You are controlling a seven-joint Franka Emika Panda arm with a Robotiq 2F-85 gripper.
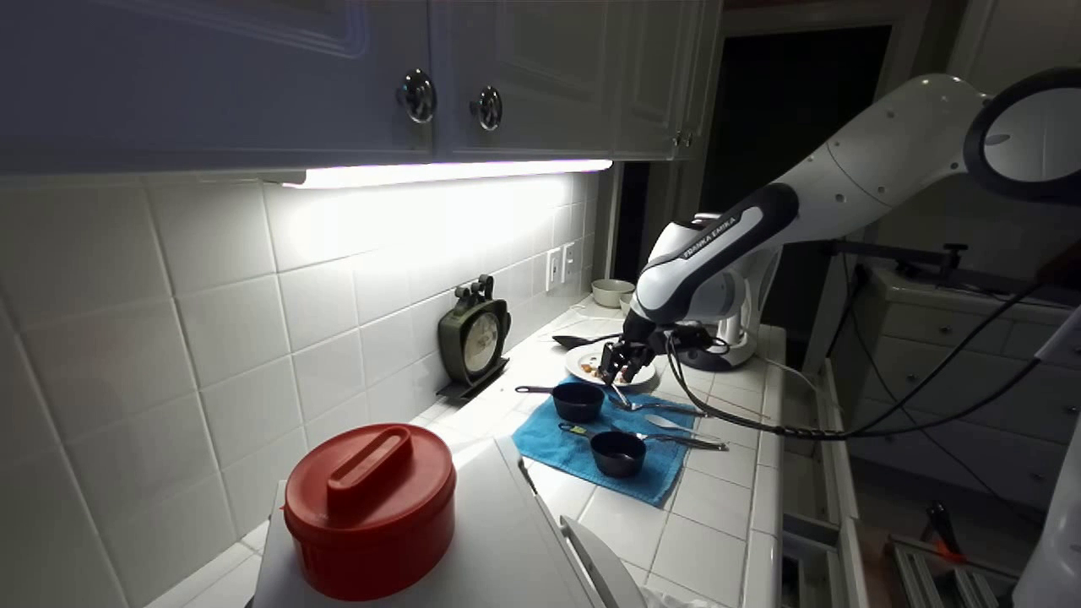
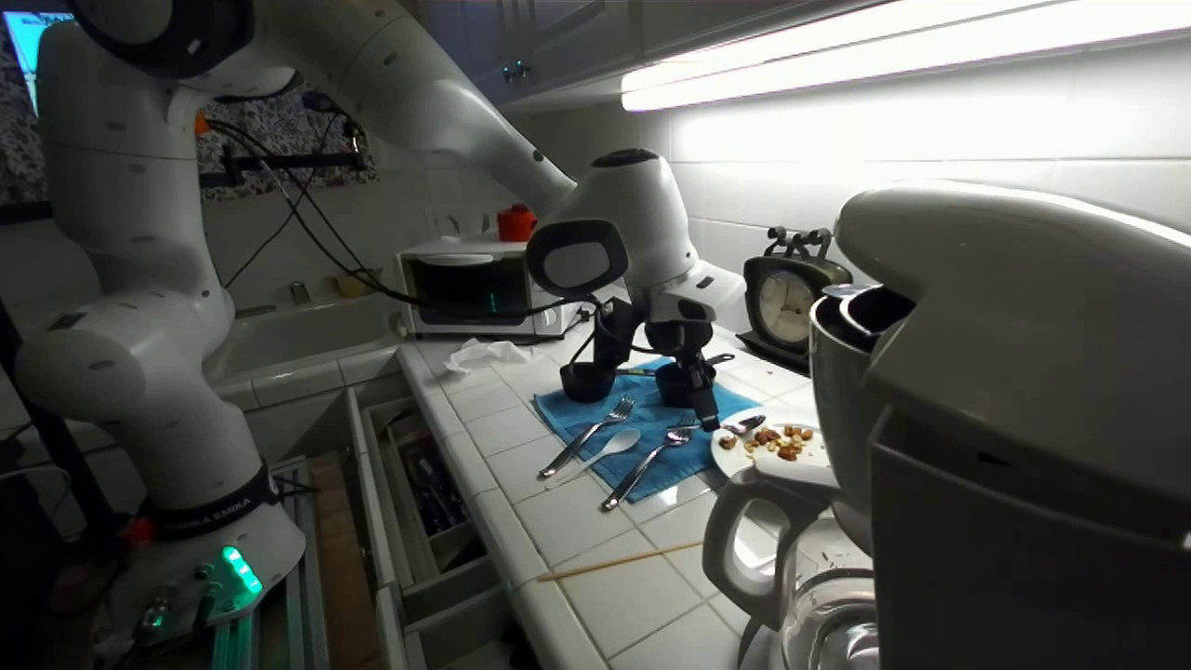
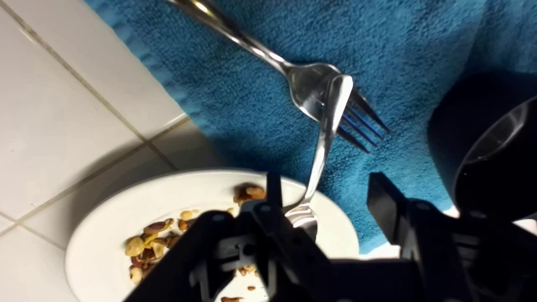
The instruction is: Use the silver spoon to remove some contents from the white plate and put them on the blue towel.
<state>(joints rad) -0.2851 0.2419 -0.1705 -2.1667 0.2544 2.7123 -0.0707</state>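
Holding the fingers of the gripper (image 3: pixel 327 201) spread in the wrist view, framing the silver spoon (image 3: pixel 320 155) between the tips, touch unclear. Seeing that spoon crossing the white plate (image 3: pixel 96 243) at its two o'clock rim, passing over a fork (image 3: pixel 305 86) on the blue towel (image 3: pixel 222 96). Finding the contents (image 3: pixel 157 247), brownish bits on the plate, partly hiding behind the gripper. Spotting a black cup (image 3: pixel 457 130) at three o'clock, near a finger. In an exterior view, counting from the plate, noticing a pale spoon (image 2: pixel 622 441) at nine o'clock, a wooden stick (image 2: pixel 619 562) at eight, and a white appliance (image 2: pixel 1014 307) blocking the three o'clock side.
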